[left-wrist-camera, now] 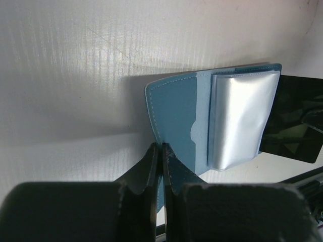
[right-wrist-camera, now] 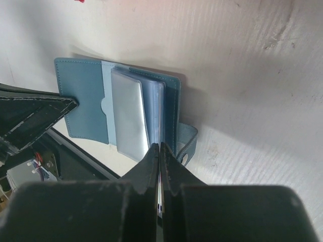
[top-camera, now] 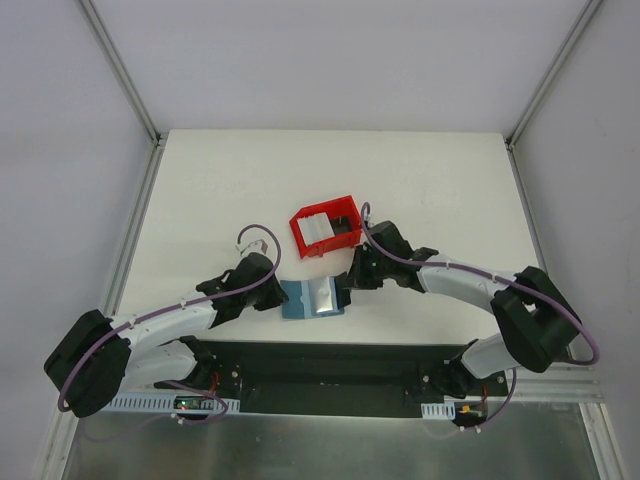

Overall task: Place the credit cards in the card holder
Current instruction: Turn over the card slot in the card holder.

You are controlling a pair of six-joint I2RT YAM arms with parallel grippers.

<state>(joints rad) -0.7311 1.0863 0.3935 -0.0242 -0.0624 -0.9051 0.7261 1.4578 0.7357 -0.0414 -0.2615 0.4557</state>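
Holder [top-camera: 312, 298] lies open on worktop [top-camera: 210, 190], between my arms. Left jaws and right jaws fully closed, tips at opposite flaps; real pinch, cannot tell. Cards [top-camera: 317, 230] in bin [top-camera: 298, 228]. Best: one arm pins flap flat, other fetches card.

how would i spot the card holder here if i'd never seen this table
On the white table, look near the front edge, just closer to the arms than the red plastic bin. The card holder is the small teal-blue folding wallet lying open and flat, with shiny clear sleeves inside, unlike the boxy bin.
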